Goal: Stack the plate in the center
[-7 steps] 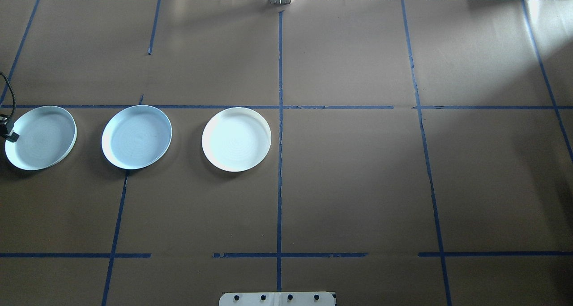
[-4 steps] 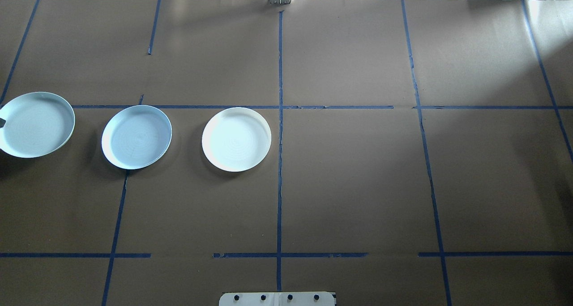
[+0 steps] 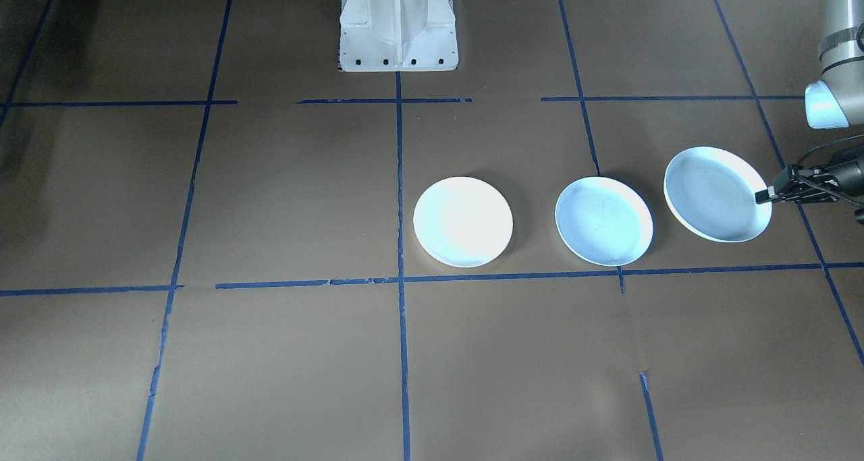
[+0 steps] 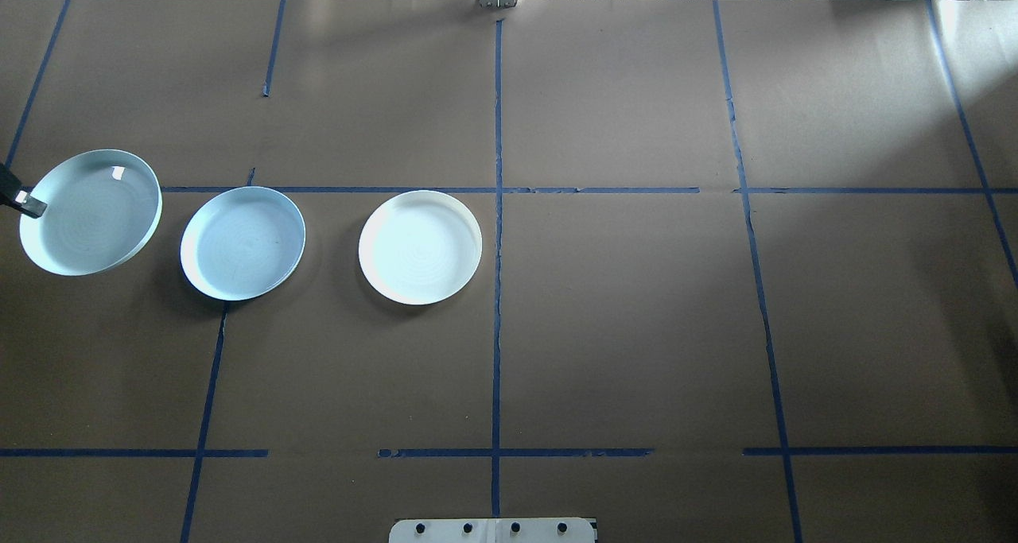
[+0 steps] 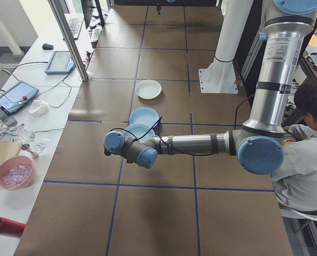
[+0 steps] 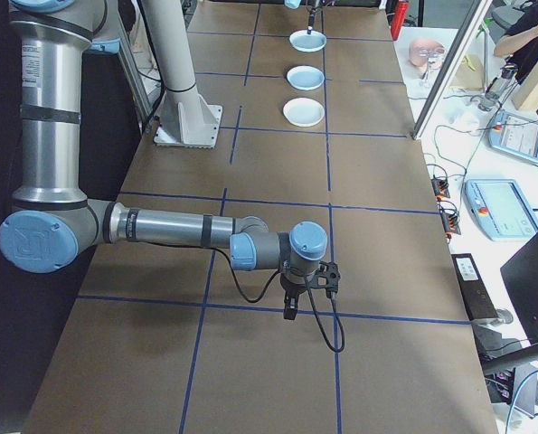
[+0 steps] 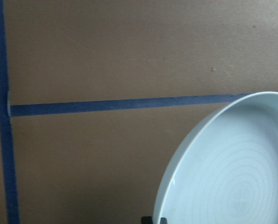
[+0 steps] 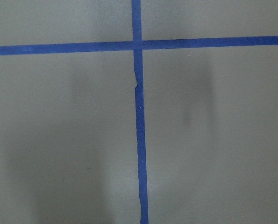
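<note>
From the front, our left gripper [image 3: 765, 194] is pinching the rim of an end plate [image 3: 715, 194], holding it tilted beside the center plate [image 3: 603, 221]; a white plate [image 3: 463, 221] is lying on the center plate's other side. From overhead, the end plate [image 4: 89, 212] is hanging just clear of the center plate [image 4: 242, 243]. From the right end, our right gripper [image 6: 291, 312] is hovering far from the center plate [image 6: 306, 78]; we cannot tell its state.
</note>
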Controlling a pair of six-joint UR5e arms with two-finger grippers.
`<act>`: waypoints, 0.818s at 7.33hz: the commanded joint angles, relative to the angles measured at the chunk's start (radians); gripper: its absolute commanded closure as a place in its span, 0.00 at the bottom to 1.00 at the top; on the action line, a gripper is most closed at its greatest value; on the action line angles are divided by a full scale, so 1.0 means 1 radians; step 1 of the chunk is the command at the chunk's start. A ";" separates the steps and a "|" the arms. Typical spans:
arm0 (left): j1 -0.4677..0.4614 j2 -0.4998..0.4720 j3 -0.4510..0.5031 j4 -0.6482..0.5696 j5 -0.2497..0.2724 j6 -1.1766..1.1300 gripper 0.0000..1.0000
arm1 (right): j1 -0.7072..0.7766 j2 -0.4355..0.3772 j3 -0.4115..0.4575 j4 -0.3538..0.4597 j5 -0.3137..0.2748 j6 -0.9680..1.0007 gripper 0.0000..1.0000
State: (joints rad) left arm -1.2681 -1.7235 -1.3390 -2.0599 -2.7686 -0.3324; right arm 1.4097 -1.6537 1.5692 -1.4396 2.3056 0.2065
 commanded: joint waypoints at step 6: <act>0.203 -0.156 0.092 -0.012 0.107 -0.146 1.00 | 0.000 0.000 0.000 0.001 0.000 -0.001 0.00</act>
State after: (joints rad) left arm -1.0724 -1.8707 -1.2645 -2.0712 -2.6914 -0.4759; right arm 1.4097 -1.6536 1.5688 -1.4389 2.3055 0.2057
